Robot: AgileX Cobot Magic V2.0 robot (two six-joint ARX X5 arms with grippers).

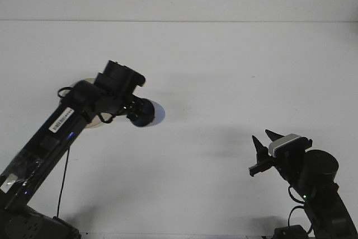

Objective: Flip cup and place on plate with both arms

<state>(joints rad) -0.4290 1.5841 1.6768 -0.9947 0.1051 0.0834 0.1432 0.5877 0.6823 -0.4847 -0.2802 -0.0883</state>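
My left gripper (pixel 140 111) is shut on a dark blue cup (pixel 146 113), held in the air and tilted so its pale round face points to the right. The cream plate (pixel 89 79) lies on the white table at the left, almost wholly hidden behind the left arm, with only a sliver of rim showing. The cup hangs just right of the plate. My right gripper (pixel 263 148) stays low at the right, its fingers open and holding nothing, far from the cup.
The white table (pixel 224 71) stretches back to a pale wall. A black cable (pixel 60 186) hangs under the left arm. The right arm's base (pixel 316 194) fills the bottom right corner.
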